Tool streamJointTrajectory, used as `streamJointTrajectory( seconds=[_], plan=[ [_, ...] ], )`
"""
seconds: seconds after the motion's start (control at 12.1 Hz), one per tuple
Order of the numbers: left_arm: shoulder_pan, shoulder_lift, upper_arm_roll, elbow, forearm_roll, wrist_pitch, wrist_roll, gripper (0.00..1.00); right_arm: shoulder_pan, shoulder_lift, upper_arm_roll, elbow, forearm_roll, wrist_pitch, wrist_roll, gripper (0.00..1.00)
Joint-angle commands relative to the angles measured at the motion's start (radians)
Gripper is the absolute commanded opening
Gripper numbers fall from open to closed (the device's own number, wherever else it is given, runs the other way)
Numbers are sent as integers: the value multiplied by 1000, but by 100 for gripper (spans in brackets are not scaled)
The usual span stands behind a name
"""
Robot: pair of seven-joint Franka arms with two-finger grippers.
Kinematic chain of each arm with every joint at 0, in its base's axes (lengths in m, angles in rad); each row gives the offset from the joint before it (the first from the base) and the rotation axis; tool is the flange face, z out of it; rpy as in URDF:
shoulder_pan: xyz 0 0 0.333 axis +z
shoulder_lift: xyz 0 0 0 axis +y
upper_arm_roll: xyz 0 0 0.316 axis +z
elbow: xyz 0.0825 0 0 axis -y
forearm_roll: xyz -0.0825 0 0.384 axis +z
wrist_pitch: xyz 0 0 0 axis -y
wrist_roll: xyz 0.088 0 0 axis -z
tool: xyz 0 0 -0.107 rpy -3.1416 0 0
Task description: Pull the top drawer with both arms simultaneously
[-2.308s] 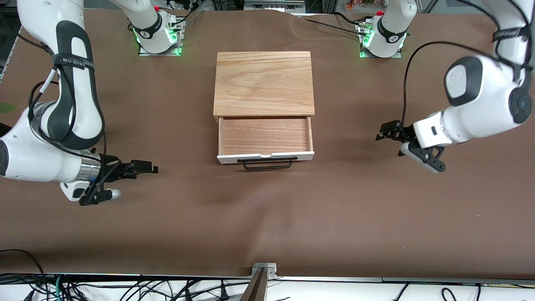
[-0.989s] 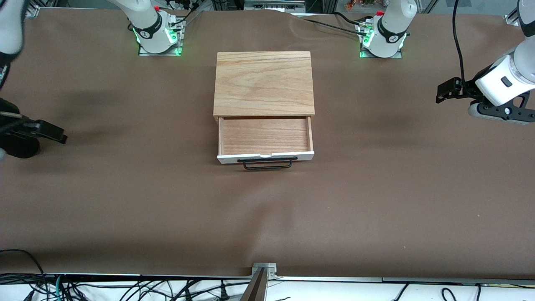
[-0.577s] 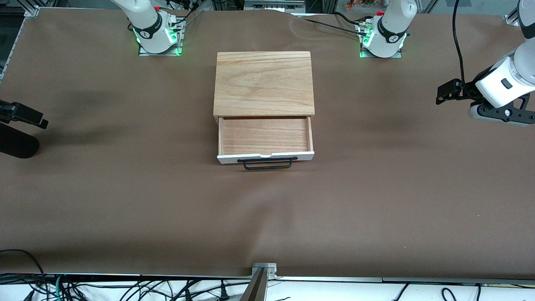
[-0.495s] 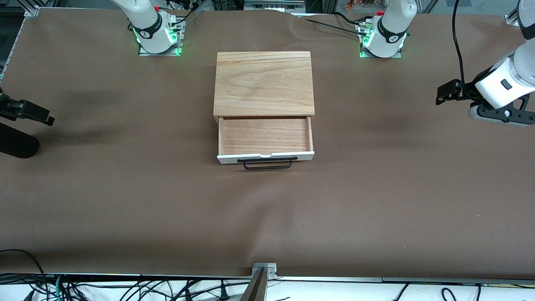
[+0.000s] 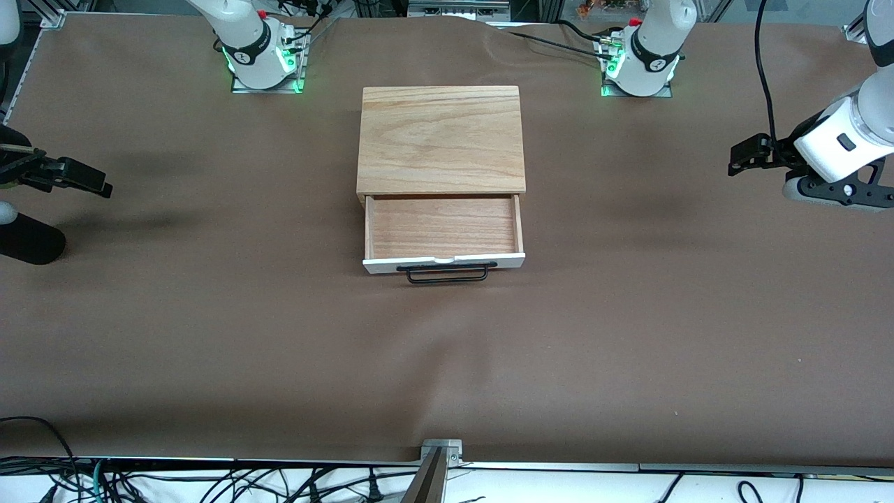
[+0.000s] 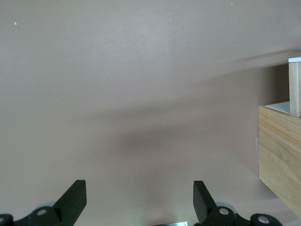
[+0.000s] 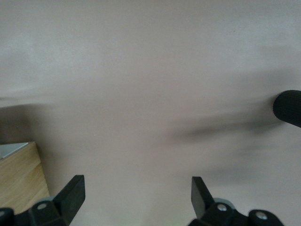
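The top drawer [image 5: 443, 227] stands pulled out of the cabinet, with its reddish wood inside showing, its white front panel [image 5: 503, 260] nearest the front camera and its black bar handle [image 5: 447, 274] free. My left gripper [image 5: 742, 157] hangs open and empty over the table at the left arm's end, well away from the drawer; its own view shows its spread fingers [image 6: 75, 200] and the drawer's side [image 6: 295, 87]. My right gripper [image 5: 94, 183] hangs open and empty over the right arm's end; its fingers [image 7: 73, 193] are spread.
The cabinet's oak-grain top board [image 5: 440, 140] lies mid-table between the arm bases; the cabinet's corner also shows in the left wrist view [image 6: 280, 155] and the right wrist view [image 7: 19, 174]. A black rounded object [image 5: 28, 241] sits under the right gripper. Brown cloth [image 5: 447, 363] covers the table.
Both grippers have drawn away from the drawer toward the table's ends. In the last half second the right gripper drifted slightly back toward the table's middle; the left arm held still. The drawer has not moved.
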Motion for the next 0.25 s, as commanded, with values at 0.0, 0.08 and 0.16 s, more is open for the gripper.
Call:
streamJointTrajectory(
  seconds=[0.0, 0.08, 0.16],
  plan=[
    [-4, 15, -4, 33, 29, -26, -13, 100, -15, -3, 21, -4, -20, 7, -30, 100],
    [-3, 15, -4, 33, 29, -26, -13, 100, -18, -3, 21, -4, -18, 7, -30, 100],
    [-3, 15, -4, 33, 29, -26, -13, 100, -20, -3, 19, -4, -18, 7, -31, 100]
  ],
)
